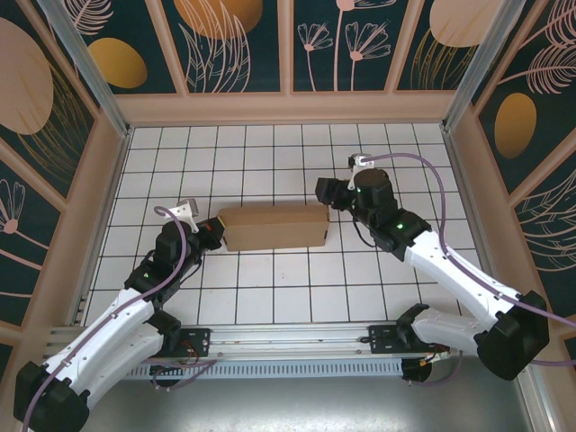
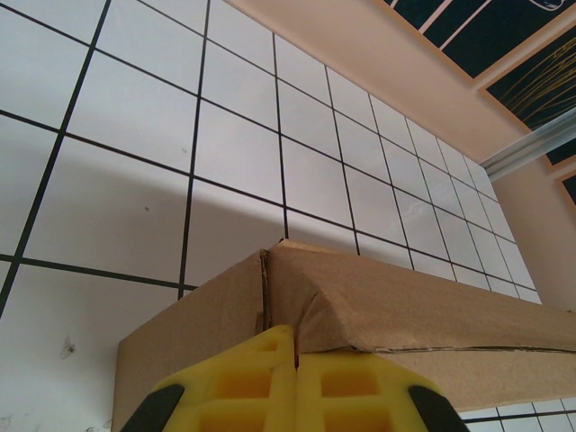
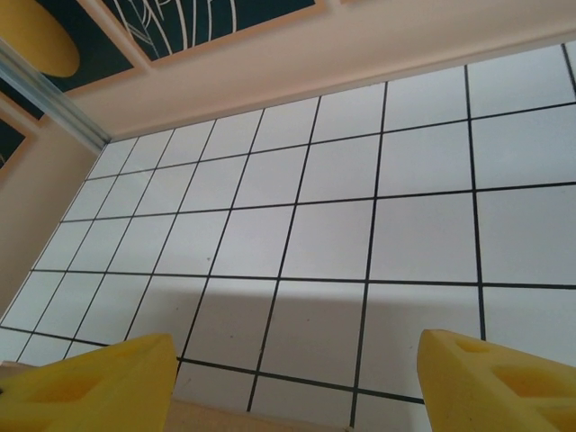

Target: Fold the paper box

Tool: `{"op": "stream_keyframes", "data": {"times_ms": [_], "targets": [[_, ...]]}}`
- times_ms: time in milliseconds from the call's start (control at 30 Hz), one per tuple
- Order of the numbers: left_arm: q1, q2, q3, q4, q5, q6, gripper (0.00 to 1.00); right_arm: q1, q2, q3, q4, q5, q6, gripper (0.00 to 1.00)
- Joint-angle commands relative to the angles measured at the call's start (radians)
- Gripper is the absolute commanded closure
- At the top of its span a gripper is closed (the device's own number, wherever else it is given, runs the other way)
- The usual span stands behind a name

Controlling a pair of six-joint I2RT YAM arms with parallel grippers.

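The paper box [image 1: 274,227] lies in the middle of the tiled floor as a closed, shallow brown cardboard block, long side running left to right. My left gripper [image 1: 214,232] is at its left end. In the left wrist view the yellow fingers [image 2: 243,378] are shut together, and the left gripper's tips [image 2: 295,335] press against the box's end corner [image 2: 378,297], where a folded flap edge bulges. My right gripper [image 1: 326,196] hovers at the box's far right corner. Its yellow fingers [image 3: 90,387] stand wide open around nothing, and a strip of the box's top edge [image 3: 234,419] shows below them.
The white tiled floor [image 1: 270,153] is ringed by peach walls [image 1: 288,108] with aluminium posts at the corners. A metal rail [image 1: 288,337] carrying both arm bases runs along the near edge.
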State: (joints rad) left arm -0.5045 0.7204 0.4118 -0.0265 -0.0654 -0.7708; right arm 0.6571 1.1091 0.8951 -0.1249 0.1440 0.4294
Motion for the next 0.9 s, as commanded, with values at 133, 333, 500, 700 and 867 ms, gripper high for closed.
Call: {"op": "stream_keyframes", "data": {"times_ms": [133,333,500,700,867], "targets": [[-0.01,0.017,-0.039,-0.217,0.031,-0.003,1.0,0.081,-0.013,-0.08,0.015,0.074,0.034,0.3],[-0.012,0.001,-0.039,-0.219,0.036,-0.008,1.0,0.101,-0.006,-0.17,0.034,0.08,0.06,0.36],[-0.011,-0.011,-0.032,-0.225,0.047,-0.017,0.98,0.12,-0.018,-0.21,0.047,0.087,0.066,0.42],[-0.011,-0.073,0.016,-0.272,0.075,-0.03,0.7,0.151,-0.015,-0.256,0.068,0.125,0.079,0.44],[-0.012,-0.126,0.041,-0.319,0.123,-0.052,0.61,0.165,-0.006,-0.28,0.081,0.15,0.088,0.45]]}}
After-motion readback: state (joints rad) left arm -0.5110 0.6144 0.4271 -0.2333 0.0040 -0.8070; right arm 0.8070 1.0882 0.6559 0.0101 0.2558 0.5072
